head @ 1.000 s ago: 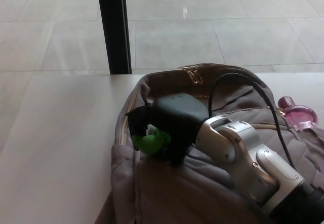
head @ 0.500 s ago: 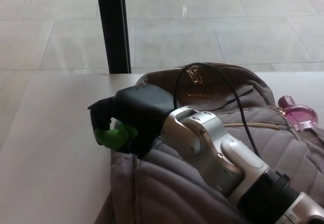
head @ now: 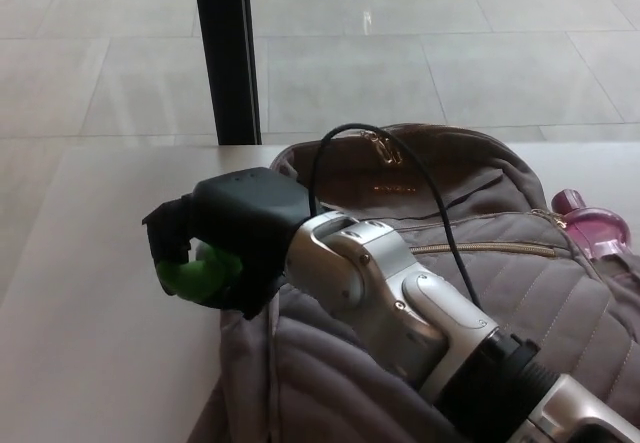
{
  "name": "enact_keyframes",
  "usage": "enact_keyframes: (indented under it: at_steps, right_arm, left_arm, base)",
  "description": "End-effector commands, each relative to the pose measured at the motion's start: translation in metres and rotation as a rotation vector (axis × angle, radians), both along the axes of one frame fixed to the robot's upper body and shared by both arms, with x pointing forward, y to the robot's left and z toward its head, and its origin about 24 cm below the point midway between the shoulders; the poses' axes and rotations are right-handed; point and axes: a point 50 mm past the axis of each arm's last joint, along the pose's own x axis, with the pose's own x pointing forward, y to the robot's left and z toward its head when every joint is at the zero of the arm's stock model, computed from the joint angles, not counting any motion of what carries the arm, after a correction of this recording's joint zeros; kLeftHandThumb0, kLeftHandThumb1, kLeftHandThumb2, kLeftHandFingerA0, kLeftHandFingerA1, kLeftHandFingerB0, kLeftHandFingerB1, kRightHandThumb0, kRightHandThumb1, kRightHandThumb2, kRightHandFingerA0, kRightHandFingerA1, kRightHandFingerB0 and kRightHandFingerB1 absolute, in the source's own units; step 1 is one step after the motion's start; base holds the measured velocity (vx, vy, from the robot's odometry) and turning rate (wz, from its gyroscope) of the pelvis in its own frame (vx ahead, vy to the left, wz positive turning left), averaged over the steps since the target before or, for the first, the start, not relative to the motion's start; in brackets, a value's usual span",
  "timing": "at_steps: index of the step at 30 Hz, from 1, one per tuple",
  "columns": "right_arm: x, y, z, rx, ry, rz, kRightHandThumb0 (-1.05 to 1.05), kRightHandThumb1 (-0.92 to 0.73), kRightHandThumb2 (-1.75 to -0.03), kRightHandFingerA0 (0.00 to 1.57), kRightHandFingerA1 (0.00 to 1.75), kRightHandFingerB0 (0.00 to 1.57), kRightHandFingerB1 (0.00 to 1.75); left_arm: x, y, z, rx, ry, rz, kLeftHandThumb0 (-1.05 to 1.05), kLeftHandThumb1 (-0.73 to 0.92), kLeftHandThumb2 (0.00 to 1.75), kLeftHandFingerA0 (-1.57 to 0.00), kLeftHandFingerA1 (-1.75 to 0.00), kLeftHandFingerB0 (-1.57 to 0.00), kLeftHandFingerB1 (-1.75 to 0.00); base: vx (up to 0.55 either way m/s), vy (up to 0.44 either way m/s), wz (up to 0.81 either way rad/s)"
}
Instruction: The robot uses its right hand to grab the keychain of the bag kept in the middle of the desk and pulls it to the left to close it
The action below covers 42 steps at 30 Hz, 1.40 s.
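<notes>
Right hand (head: 215,253): black, left of the middle of the frame, fingers curled tight around the green keychain
Keychain (head: 200,271): bright green lump, tucked inside the hand, just past the bag's left side
Bag (head: 450,193): grey-brown backpack lying on the bench, fills the middle and lower right
Arm (head: 370,283): silver, reaches in from the lower right across the bag
Cable (head: 360,126): thin, black, loops up over the bag's top
Bottle (head: 590,225): pink, right edge, just beside the bag
Bench (head: 90,313): pale, bare on the left
Post (head: 225,53): black, upper left, behind the bench
</notes>
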Motion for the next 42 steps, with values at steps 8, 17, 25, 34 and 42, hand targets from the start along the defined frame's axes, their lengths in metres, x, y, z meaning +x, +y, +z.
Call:
enact_keyframes:
  at_steps: [8, 17, 25, 34, 42]
  right_arm:
    - [-0.003, 0.028, 0.0, 0.04, -0.018, 0.0, -0.32, -0.5, -1.12, 0.91, 1.68, 0.82, 1.36]
    - [-0.01, 0.056, -0.001, 0.035, -0.008, -0.008, -0.35, -0.63, -0.96, 0.89, 1.69, 0.74, 1.16]
    - [-0.022, 0.066, -0.009, 0.084, 0.045, -0.012, -0.36, -0.54, -1.11, 0.93, 1.75, 0.74, 1.49]
    - [-0.03, 0.078, -0.008, -0.042, 0.157, 0.009, -0.53, -0.73, -0.63, 0.76, 1.24, 0.33, 0.74]
    - [-0.027, 0.074, 0.013, -0.252, 0.412, 0.043, -1.03, -0.52, -0.85, 0.0, 0.0, 0.0, 0.0]
  left_arm:
    - [-0.001, 0.002, 0.001, 0.01, 0.003, -0.01, -1.05, 0.92, 1.01, -0.6, -1.21, -0.31, -1.04]
    - [0.0, 0.002, 0.003, 0.012, 0.001, -0.046, -1.05, 0.92, 1.02, -0.6, -1.19, -0.29, -1.02]
    - [0.0, 0.0, 0.001, 0.0, 0.002, -0.048, -1.05, 0.77, 1.4, -0.68, -1.1, -0.3, -0.85]
    - [-0.001, 0.001, 0.002, -0.006, -0.003, -0.049, -1.05, 0.92, 1.02, -0.6, -1.18, -0.27, -1.01]
    - [-0.002, 0.001, 0.002, 0.006, 0.014, -0.033, -1.05, 0.92, 1.02, -0.64, -1.19, -0.29, -1.03]
  base:
    - [0.0, 0.0, 0.0]
    - [0.0, 0.0, 0.0]
    - [0.0, 0.0, 0.0]
    - [0.0, 0.0, 0.0]
    - [0.0, 0.0, 0.0]
